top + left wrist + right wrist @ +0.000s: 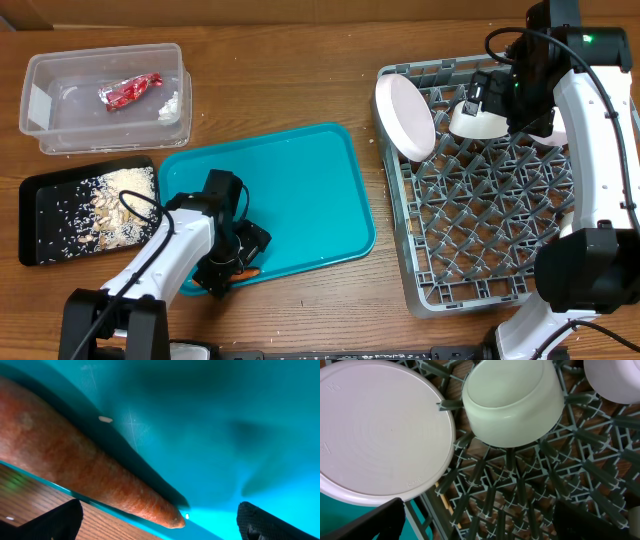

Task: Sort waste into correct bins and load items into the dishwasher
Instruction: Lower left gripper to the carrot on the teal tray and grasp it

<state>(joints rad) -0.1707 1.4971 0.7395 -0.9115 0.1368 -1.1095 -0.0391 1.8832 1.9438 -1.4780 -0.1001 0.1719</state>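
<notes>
Hovering my left gripper (159, 527), jaws spread, over carrot (75, 467): stiff, light, tapered, probably roll-prone; I am nearest its thinner tip.

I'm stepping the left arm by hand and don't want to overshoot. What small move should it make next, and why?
Probably lower the left gripper a little and close it on the carrot. Its jaws stand open with the carrot's tip between them, not yet gripped, by the teal tray's rim.
</notes>
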